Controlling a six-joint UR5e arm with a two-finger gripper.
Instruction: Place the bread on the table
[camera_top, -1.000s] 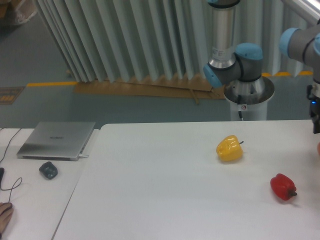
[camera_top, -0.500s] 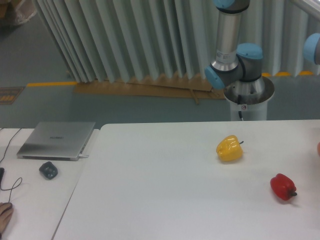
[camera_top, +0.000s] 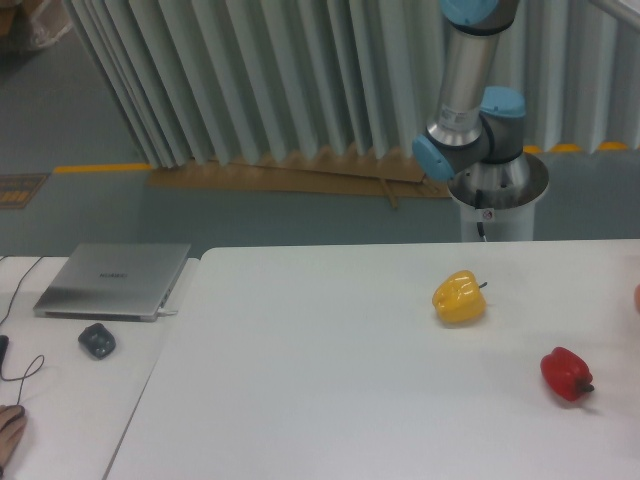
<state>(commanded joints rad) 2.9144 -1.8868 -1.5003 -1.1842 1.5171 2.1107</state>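
White table (camera_top: 320, 400) fills the lower part of the view, rounded back-left corner near the laptop. Yellow pepper (camera_top: 459, 297) sits on the table toward the back edge, right of centre, stem pointing right. Red pepper (camera_top: 566, 373) sits nearer the right edge and closer to the front, well apart from the yellow one, stem also to the right. A small orange-red sliver (camera_top: 636, 296) shows right at the table's right edge, cut off by the frame; can't tell what it is, so the bread can't be placed for sure. Robot arm (camera_top: 470, 80): only base, blue-capped joints and a silver upright link visible behind the table's back edge, link rising out of the top of the view. Gripper not in view, so jaw state can't be told. Nothing held in sight. Left of the table is a second white desk (camera_top: 60, 400), butted against it. On the desk: closed silver laptop (camera_top: 113, 281) near the back edge, dark mouse (camera_top: 97, 341) just in front of the laptop, thin cable (camera_top: 22, 372) looping along the left side. Part of a hand (camera_top: 10, 432) at the desk's front-left corner, cropped. Behind everything: pale pleated curtain (camera_top: 250, 80), brown cardboard strip (camera_top: 290, 178) along the floor beneath it, yellow floor line (camera_top: 100, 167) at left.
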